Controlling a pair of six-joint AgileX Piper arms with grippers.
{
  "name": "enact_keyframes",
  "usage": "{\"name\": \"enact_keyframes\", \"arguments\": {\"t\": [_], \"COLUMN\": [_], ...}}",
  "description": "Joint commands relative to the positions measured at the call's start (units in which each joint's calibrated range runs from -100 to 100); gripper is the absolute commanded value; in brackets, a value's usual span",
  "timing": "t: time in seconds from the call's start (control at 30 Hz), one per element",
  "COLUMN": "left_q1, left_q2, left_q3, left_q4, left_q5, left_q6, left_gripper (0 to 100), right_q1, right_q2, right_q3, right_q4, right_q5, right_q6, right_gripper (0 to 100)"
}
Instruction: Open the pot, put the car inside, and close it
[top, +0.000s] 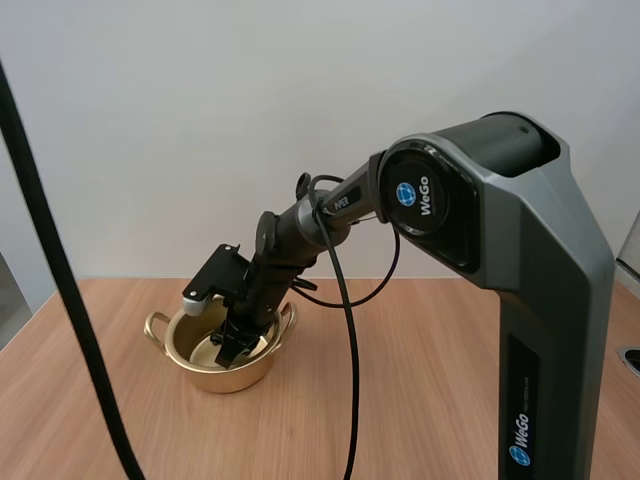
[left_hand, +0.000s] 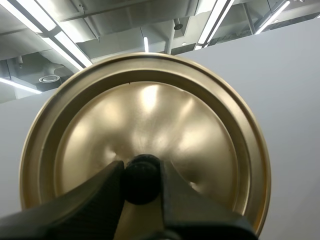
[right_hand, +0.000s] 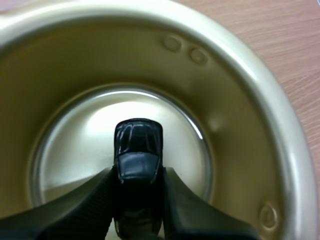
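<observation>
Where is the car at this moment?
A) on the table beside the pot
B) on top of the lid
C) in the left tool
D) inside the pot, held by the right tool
D: the right tool pinches the black car within the walls of the pot, while the left tool holds the lid.

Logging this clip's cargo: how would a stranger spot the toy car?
On the wooden table stands a gold two-handled pot. My right gripper reaches into it, pinching a small toy car. Glossy black with a rounded roof and windows, it is the only item inside the pot's gold walls.
</observation>
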Motion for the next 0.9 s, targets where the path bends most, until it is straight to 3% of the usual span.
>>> {"name": "enact_keyframes", "arguments": {"t": [0.0,0.07,0.1,0.4,0.7,0.87], "left_q1": [-0.01,-0.01,-0.01,-0.01,-0.01,-0.01], "left_q2": [0.0,0.0,0.0,0.0,0.0,0.0], "left_q3": [0.0,0.0,0.0,0.0,0.0,0.0], "left_q4": [-0.1,-0.1,-0.1,-0.1,-0.1,-0.1], "left_q5": [0.1,0.1,0.1,0.1,0.1,0.0], "left_q6": [-0.1,-0.1,-0.1,-0.1,-0.1,-0.7], "left_gripper": [0,0,0,0,0,0], "right_q1": [0.0,0.0,0.0,0.0,0.0,0.0], "right_q2": [0.0,0.0,0.0,-1.1,-9.9,-19.6], "right_q3": [0.0,0.0,0.0,0.0,0.0,0.0], "right_q4": [0.0,0.0,0.0,0.5,0.4,-0.4], "right_q5": [-0.1,-0.1,-0.1,-0.1,2.0,6.2], "right_q6": [0.0,0.0,0.0,0.0,0.0,1.7], "right_gripper": [32,49,53,66,64,56]}}
